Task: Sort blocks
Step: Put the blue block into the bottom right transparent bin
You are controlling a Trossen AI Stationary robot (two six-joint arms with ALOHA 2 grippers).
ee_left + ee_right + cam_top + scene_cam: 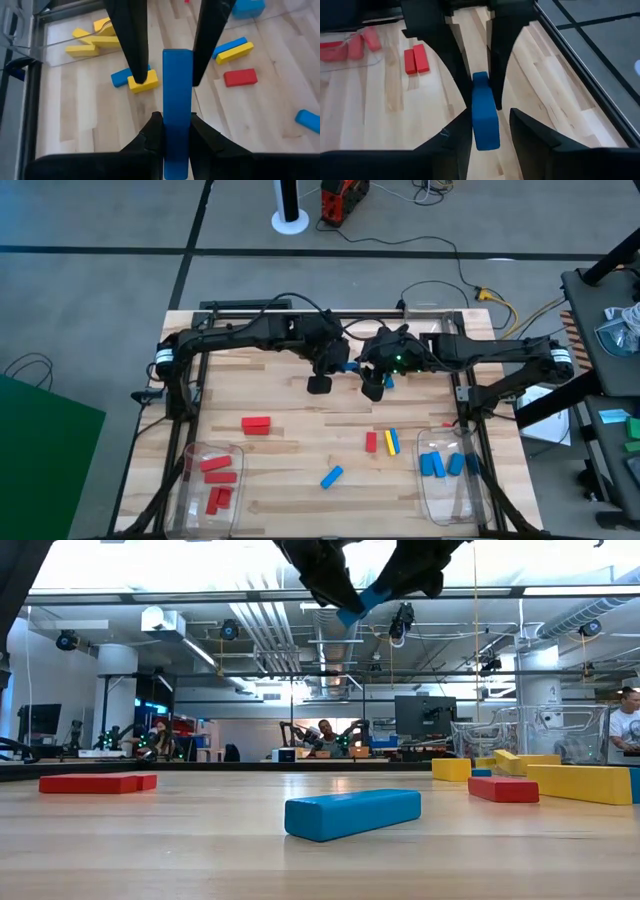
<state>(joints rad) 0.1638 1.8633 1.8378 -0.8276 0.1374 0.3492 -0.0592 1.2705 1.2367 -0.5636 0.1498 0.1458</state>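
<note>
Your left gripper upper centre of frame, clenched on blue block, raised off table. Right gripper just right of it, fingers astride same block, grip state unclear. Other blocks lower frame.

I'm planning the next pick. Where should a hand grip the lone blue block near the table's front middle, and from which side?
Probably take the lone blue block across its narrow width at mid-length, coming straight down. It lies flat and diagonal with nothing touching it, so turn the hand to straddle its long sides.
</note>
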